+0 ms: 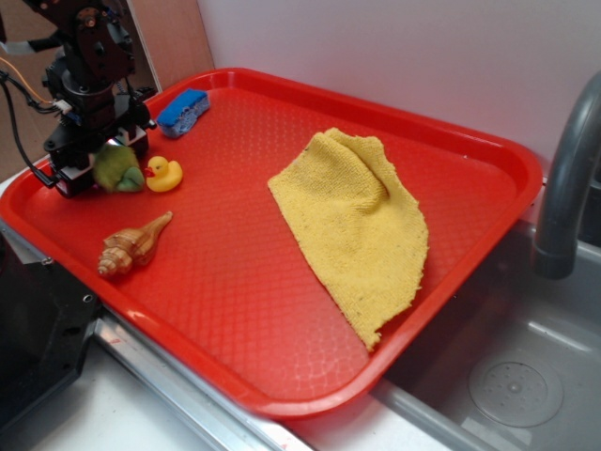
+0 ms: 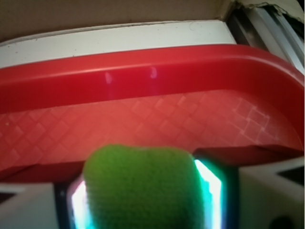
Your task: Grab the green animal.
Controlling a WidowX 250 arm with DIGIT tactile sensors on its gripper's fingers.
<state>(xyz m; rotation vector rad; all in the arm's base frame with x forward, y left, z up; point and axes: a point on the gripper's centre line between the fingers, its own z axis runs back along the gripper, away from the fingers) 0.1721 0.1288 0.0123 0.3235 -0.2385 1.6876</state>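
Observation:
The green animal [image 1: 118, 170] is a fuzzy plush at the tray's far left corner, right beside the yellow duck. My gripper [image 1: 101, 162] stands over it with a finger on each side. In the wrist view the green animal [image 2: 143, 188] fills the whole gap of my gripper [image 2: 144, 202], and both lit pads [image 2: 209, 186] press against its sides. The jaws are shut on the plush. Its head and limbs are hidden in the wrist view.
On the red tray [image 1: 235, 282] lie a yellow rubber duck [image 1: 163, 173], a brown seashell [image 1: 131, 246], a blue sponge-like block [image 1: 183, 112] and a yellow cloth [image 1: 357, 225]. The tray rim [image 2: 143, 71] is close ahead. A sink and grey faucet [image 1: 568, 178] are at right.

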